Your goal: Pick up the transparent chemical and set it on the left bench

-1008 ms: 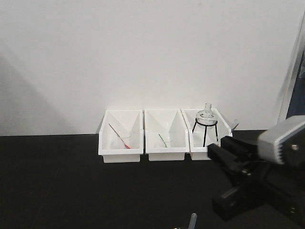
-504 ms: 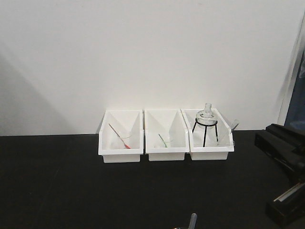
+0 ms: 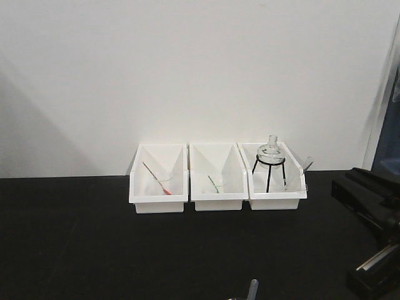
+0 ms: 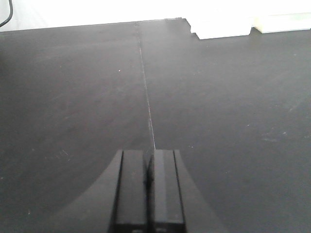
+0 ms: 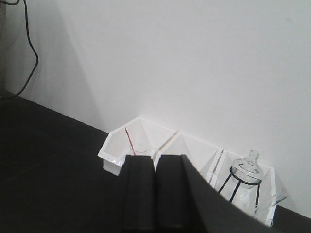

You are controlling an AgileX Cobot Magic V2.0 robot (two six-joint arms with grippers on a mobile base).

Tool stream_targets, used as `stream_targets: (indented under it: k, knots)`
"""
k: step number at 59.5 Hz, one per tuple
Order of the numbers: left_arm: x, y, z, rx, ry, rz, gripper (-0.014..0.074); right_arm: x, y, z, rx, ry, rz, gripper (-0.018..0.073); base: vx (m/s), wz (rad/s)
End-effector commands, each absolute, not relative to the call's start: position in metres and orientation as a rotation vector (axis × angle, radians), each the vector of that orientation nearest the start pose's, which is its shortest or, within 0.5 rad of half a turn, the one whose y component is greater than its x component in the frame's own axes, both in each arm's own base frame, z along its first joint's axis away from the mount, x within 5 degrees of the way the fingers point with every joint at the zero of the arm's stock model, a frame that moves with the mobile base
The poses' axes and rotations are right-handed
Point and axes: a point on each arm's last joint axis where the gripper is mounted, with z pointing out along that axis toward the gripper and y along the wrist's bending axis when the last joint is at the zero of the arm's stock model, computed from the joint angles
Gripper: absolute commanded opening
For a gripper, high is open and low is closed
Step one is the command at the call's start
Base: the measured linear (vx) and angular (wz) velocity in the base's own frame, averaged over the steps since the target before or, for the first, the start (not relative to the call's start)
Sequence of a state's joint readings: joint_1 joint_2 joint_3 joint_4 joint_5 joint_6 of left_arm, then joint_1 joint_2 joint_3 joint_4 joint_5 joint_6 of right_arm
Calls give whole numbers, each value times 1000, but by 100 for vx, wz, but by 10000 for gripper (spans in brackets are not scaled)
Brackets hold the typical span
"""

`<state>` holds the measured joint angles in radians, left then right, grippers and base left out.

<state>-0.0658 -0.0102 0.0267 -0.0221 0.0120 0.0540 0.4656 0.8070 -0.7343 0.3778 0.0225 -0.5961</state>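
The transparent chemical, a small clear beaker with a pipette leaning out to the right, stands in the right-hand white bin beside a round flask on a black tripod. It also shows in the right wrist view at the lower right. My right gripper is shut and empty, held above the black worktop and well short of the bins; in the front view it sits at the right edge. My left gripper is shut and empty, low over the worktop. The left bench is in view.
Three white bins stand in a row against the white wall. The left bin holds a container with a red stick, the middle bin one with a green stick. A clear tube tip pokes up at the bottom edge. A black cable hangs at the far left.
My right arm has swung to the right, away from in front of the right-hand bin, and now shows only at the right edge. The bins and glassware have not moved.
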Motion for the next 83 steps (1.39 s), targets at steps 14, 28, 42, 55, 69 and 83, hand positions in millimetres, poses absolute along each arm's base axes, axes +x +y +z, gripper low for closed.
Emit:
stream_targets:
  k: [14, 28, 42, 55, 69, 83]
  knots:
    - [55, -4, 206, 64, 1429, -35, -3, 140, 39, 362, -274, 1415, 135, -7, 0, 0]
    - [55, -4, 206, 64, 1429, -35, -3, 89, 2, 285, -53, 1474, -17, -7, 0, 0]
    - [55, -4, 206, 64, 1429, -35, -3, 58, -1, 209, -10, 1549, -42, -7, 0, 0]
    - [55, -4, 206, 64, 1429, -35, -3, 56, -1, 200, -5, 1512, -28, -7, 0, 0]
    - [55, -4, 206, 64, 1429, -35, -3, 56, -1, 200, -5, 1511, -28, -7, 0, 0]
    - [55, -4, 206, 64, 1429, -35, -3, 56, -1, 200, -5, 1511, -28, -7, 0, 0]
